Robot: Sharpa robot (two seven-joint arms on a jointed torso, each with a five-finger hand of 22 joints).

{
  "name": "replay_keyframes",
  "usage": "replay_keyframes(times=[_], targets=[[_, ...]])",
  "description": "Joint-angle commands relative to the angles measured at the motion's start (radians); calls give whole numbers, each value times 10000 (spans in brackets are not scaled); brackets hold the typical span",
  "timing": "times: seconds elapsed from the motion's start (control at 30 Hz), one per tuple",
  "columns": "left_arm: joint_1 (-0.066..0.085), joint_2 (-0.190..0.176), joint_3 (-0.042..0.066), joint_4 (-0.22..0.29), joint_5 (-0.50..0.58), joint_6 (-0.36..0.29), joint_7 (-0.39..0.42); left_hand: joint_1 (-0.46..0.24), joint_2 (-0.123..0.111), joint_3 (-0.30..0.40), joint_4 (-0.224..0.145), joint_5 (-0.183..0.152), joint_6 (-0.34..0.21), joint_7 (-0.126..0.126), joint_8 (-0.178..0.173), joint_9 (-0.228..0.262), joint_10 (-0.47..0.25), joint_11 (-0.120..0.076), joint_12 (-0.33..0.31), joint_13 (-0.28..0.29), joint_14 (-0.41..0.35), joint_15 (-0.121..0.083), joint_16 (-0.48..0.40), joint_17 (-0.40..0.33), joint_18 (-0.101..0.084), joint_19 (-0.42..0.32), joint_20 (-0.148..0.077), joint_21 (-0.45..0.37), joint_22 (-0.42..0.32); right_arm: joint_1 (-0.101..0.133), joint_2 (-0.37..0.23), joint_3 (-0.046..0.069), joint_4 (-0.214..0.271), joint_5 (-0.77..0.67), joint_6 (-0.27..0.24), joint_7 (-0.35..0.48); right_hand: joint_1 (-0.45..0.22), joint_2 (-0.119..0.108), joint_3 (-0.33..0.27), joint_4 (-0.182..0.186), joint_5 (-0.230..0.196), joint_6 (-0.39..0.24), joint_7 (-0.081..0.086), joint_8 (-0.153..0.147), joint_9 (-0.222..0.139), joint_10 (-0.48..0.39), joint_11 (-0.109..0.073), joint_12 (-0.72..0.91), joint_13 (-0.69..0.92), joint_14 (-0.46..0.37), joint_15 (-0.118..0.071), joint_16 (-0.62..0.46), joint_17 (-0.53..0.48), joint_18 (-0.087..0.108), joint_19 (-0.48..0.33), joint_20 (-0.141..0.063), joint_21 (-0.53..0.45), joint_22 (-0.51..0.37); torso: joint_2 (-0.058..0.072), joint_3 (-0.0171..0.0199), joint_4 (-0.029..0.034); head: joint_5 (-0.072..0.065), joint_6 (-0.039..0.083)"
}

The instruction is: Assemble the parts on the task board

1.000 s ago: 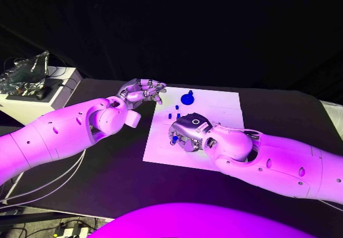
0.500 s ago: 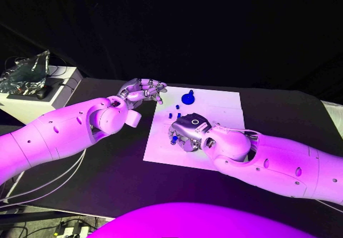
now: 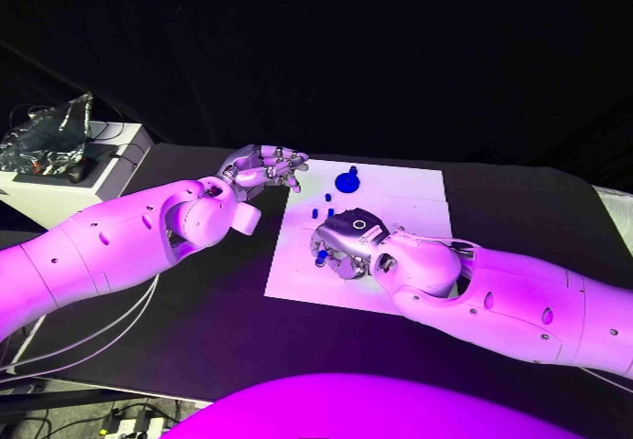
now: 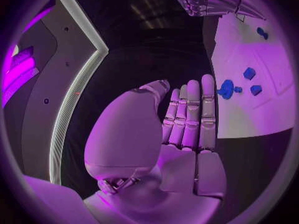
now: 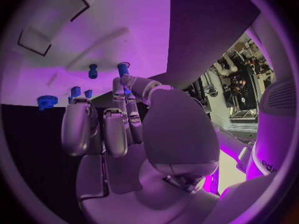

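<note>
The white task board (image 3: 402, 206) lies in the middle of the black table. At its far edge sits a round blue part (image 3: 346, 181), which the left wrist view shows as a gear (image 4: 227, 89). Two small blue pieces (image 3: 321, 205) stand nearer. My right hand (image 3: 348, 245) hovers low over the board's near left area and pinches a small blue peg (image 5: 122, 68) between thumb and finger. Another blue peg (image 5: 92, 70) stands on the board beyond it. My left hand (image 3: 264, 167) is raised at the board's far left corner, its fingers (image 4: 190, 114) side by side with nothing in them.
A white box (image 3: 66, 183) with crumpled foil and cables on top stands at the table's far left. Cables (image 3: 106, 320) hang under my left arm. Bare board lies to the right of my right hand, with dark tabletop around it.
My right arm has barely moved over the board. The left hand and the loose parts have stayed put.
</note>
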Motion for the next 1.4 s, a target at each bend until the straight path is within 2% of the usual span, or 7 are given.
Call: replay_keyframes(times=[0.03,0.2,0.6,0.8,1.03,1.4], targets=[[1,12,9,22,37,191,29,-1,52,48,8,-29,-47,40,-33,-10,-54,2,-67,-9,-12,-3,-59,0,121,-50,-10,-13,10,-42,27,-26,-90,-135,248,65,-143,4,27,-30,38,-38,81,59,215,20,-113,-84,-25,415,-47,-7,-20,-132,531,-78,-70,1784,5,4,11,0,2],[1,6,9,19,36,194,22,-1,52,48,8,-29,-47,40,-33,-10,-54,2,-67,-9,-12,-3,-59,0,121,-50,-10,-13,10,-60,54,-42,-151,-127,317,122,-204,-57,-30,-48,41,-91,94,31,222,-31,-93,-147,-35,412,-23,-14,-35,-127,521,-67,-109,1780,5,0,5,3,2],[1,22,9,-7,33,217,3,-29,54,61,1,-31,-43,44,-30,-13,-58,8,-71,-15,-13,3,-66,1,120,-55,-5,-13,14,-81,28,-62,-136,-116,332,183,-197,-48,-41,-71,45,-64,82,45,237,-5,-104,-151,-29,420,-21,-1,-5,-133,526,-64,-68,1793,-2,3,0,23,2],[1,22,9,-15,32,221,-2,-29,54,61,1,-31,-43,44,-30,-13,-58,8,-71,-15,-13,3,-66,1,120,-55,-5,-13,14,-84,3,-64,-88,-117,208,165,-190,-3,-40,-90,63,-9,67,75,263,60,-120,-149,-17,422,-37,3,3,-136,529,-64,-41,1804,2,12,2,32,2],[1,26,9,-18,29,231,-17,-29,54,61,1,-31,-43,44,-30,-13,-58,8,-71,-15,-13,3,-66,1,120,-55,-5,-13,14,-88,-14,-65,-47,-122,-101,89,-210,50,-10,-85,170,-16,65,73,279,89,-122,-175,-17,423,-47,5,8,-138,533,-66,-26,1812,3,5,-3,44,2],[1,28,9,-21,28,257,-41,-56,53,69,-2,-33,-41,45,-27,-15,-68,12,-78,-20,-15,8,-73,3,119,-61,-1,-15,17,-91,-24,-65,-5,-127,-171,60,-210,52,-6,-94,195,-5,62,80,288,109,-127,-176,-14,426,-49,11,23,-140,535,-67,-12,1817,1,3,0,60,2]])
